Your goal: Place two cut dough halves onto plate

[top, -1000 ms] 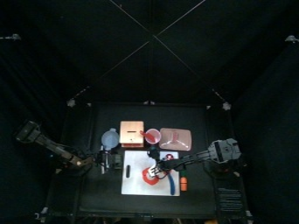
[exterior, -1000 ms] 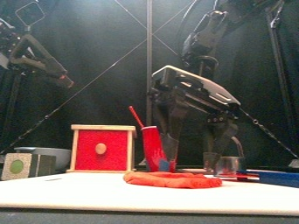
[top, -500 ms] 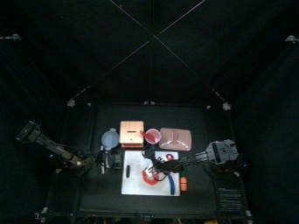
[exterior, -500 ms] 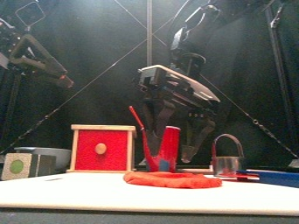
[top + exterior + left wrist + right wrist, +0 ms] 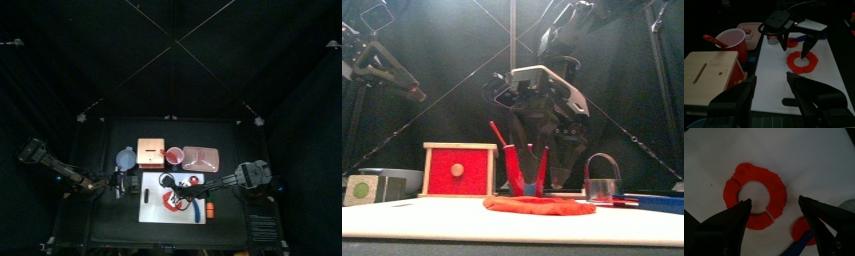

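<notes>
The two dough halves [image 5: 754, 195] lie together as a red ring on the white board [image 5: 811, 95], not on the plate [image 5: 202, 155], which sits with a small red-and-white piece on it at the back of the worktop [image 5: 234, 135], just past the board's far edge. In the right wrist view a thin cut line shows across the ring on one side, and the right tool [image 5: 777, 215] hangs directly above it with its two jaws spread wide, one over the ring's hole, the other outside the ring, and clear of the dough. From the front, that tool [image 5: 539, 165] points down over the flat red dough [image 5: 540, 204], its tips above it and not touching. A smaller red piece [image 5: 803, 230] lies on the board just beside the ring, next to a blue tool handle [image 5: 799, 245]. Behind the board stand a red cup [image 5: 729, 42] with a red stick in it and a tan wooden block [image 5: 711, 75] with a slot in its top. The left tool [image 5: 769, 97] rests near the left edge of the board, jaws spread and holding nothing, well apart from the dough.
</notes>
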